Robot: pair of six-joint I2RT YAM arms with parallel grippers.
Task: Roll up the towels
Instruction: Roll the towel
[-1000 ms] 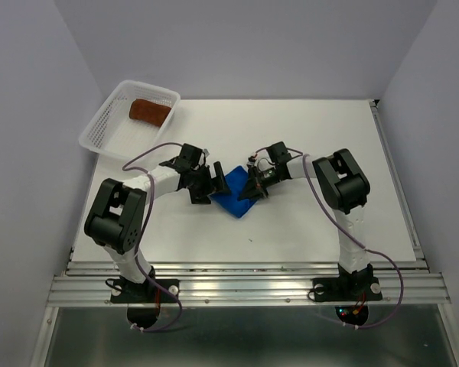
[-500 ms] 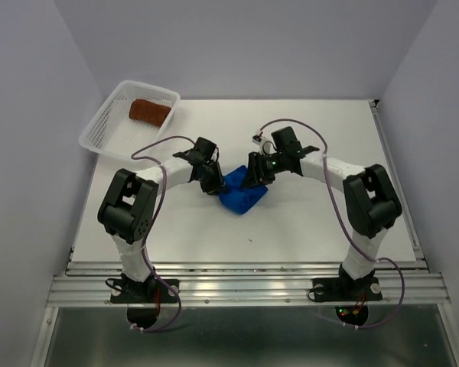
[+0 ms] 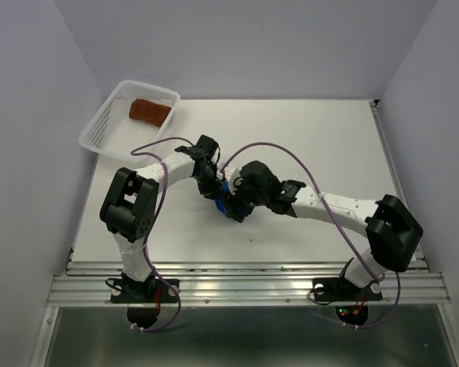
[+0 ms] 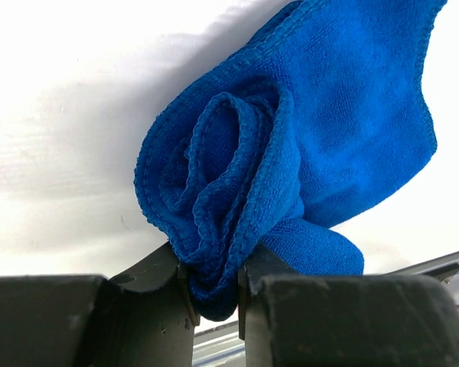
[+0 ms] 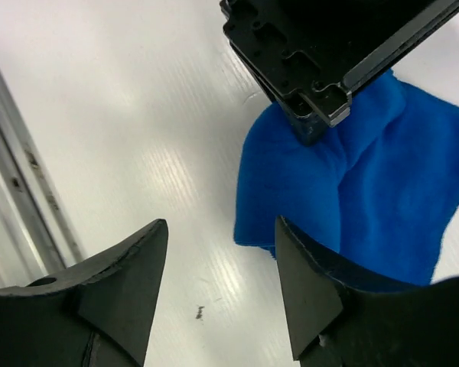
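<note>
Soft fuzzy cloth, matt, stitched hem: blue towel (image 4: 344, 138). Smooth white, faint gloss: table (image 5: 138, 115). Matt black plastic: left gripper fingers (image 4: 149, 302). White plastic mesh: basket (image 3: 99, 134).

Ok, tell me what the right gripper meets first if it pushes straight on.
Most likely the blue towel: the right gripper points at it with fingers open; depth is unclear.

From above I get only a sliver of the bright royal blue cloth towel (image 3: 228, 206); the rest is covered. On the left wrist camera its lower end vanishes inside the left gripper (image 4: 214, 287). The rust-brown cloth towel (image 3: 149, 112) at the desk's (image 3: 306, 138) far-left corner is too small for detail.
</note>
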